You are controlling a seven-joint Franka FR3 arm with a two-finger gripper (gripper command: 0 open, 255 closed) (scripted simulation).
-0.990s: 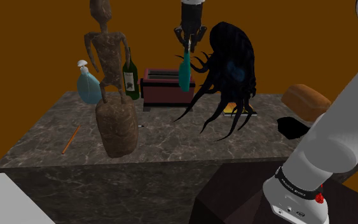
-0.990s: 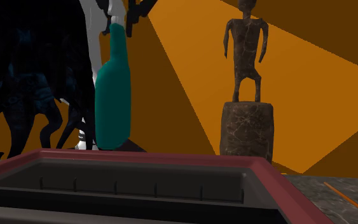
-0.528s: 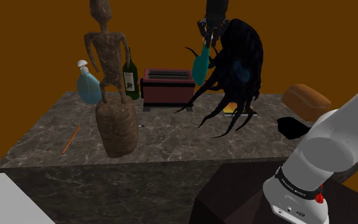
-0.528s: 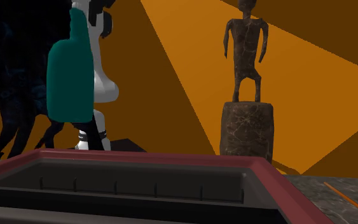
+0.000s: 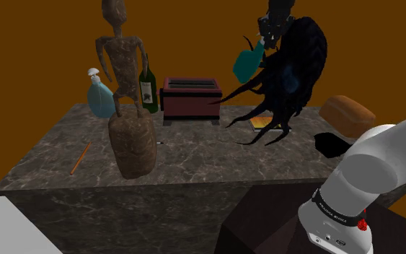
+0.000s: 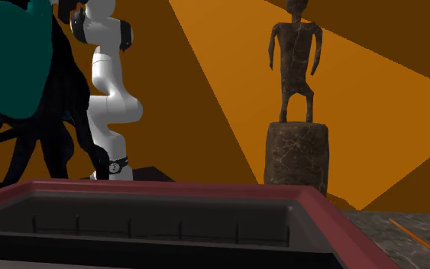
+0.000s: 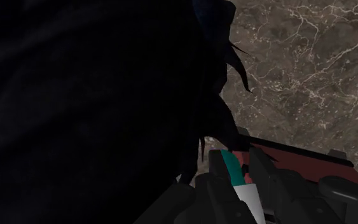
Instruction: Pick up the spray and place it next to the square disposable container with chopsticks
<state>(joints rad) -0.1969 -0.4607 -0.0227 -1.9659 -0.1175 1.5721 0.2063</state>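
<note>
Teal spray (image 5: 248,65) hangs in the air, tilted, clamped at its top end by the gripper (image 5: 268,37). Its body sticks out below and to one side of the gripper, clear of the counter. Wrist view: a teal-and-white strip of the spray (image 7: 233,173) sits tight between the two black fingers (image 7: 262,170), narrow gap, gripping it. Second exterior view: spray (image 6: 11,65) is high up, white arm (image 6: 108,99) beside it.

Right against the gripper is a big black tentacled figure (image 5: 291,76), tentacles reaching down to the grey marble counter (image 5: 194,159). A yellow-orange flat thing (image 5: 262,123) lies under the tentacles, below the gripper; can't tell what it is.

Below the spray and off to the side, a dark red box (image 5: 190,97) with an open top stands on the counter. Past the box, further from the gripper: green bottle (image 5: 148,90), pale blue flask (image 5: 100,99) with white stopper, brown statue (image 5: 124,58) on a rough round base (image 5: 131,144). An orange stick (image 5: 80,157) lies well away.

On the gripper's other side, nearer the stand (image 5: 288,224): brown loaf (image 5: 347,115), with a flat black shape (image 5: 331,144) beside it.
</note>
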